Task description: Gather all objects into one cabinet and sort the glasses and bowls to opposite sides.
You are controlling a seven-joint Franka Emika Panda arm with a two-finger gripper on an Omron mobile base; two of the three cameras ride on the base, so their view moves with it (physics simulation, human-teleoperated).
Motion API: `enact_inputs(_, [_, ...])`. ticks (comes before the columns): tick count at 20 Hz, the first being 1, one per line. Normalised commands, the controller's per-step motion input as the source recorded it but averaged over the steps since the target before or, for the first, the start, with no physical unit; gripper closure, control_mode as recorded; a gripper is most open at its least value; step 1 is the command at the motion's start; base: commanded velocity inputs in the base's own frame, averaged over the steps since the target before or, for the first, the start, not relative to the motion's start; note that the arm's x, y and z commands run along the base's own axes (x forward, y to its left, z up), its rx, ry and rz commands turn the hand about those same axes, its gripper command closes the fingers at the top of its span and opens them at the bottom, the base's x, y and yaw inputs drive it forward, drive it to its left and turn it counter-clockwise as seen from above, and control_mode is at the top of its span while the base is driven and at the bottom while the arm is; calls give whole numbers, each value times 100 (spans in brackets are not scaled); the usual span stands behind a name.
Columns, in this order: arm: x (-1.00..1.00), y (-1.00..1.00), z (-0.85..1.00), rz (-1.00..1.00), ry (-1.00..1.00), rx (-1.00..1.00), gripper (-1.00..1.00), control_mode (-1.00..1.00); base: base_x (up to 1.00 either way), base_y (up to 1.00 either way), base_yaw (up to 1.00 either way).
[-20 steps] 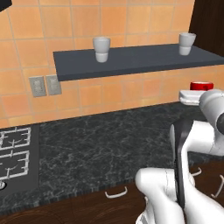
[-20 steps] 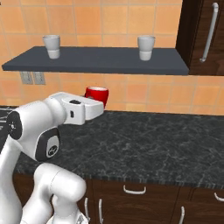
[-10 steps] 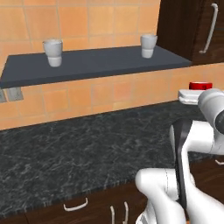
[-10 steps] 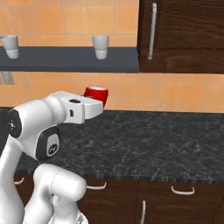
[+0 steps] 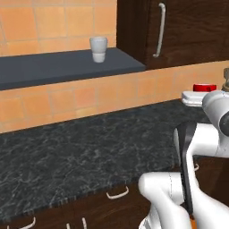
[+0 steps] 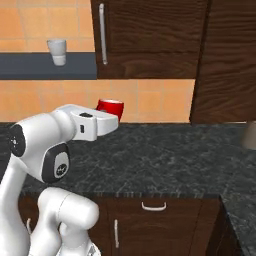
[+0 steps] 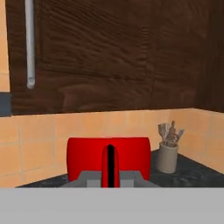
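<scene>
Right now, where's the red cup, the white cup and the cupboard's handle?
red cup point(image 7: 87, 157), hand view, its left side.
white cup point(image 5: 98, 49), left base view, its side.
silver handle point(image 6: 102, 35), right base view, mid-bar.

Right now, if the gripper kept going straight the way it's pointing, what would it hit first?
The gripper holds the small red cup and points at the tiled wall just below the closed cabinet door. That wall looks like first contact, though depth is unclear.
</scene>
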Motion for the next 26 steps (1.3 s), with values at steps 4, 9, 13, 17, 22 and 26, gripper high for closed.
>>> enact_inputs(4, [0, 0, 0, 0, 0, 0, 100, 100, -92, -36, -17])
enact_inputs(9, [0, 0, 0, 0, 0, 0, 100, 100, -100, -1, -17])
enact_inputs(13, [0, 0, 0, 0, 0, 0, 100, 100, -99, 0, -11])
enact_inputs(17, [0, 0, 0, 0, 0, 0, 100, 100, -53, -9, -16])
enact_inputs(22, [0, 0, 0, 0, 0, 0, 100, 100, 36, -24, -28])
enact_inputs(26, [0, 0, 0, 0, 0, 0, 100, 100, 63, -26, -46])
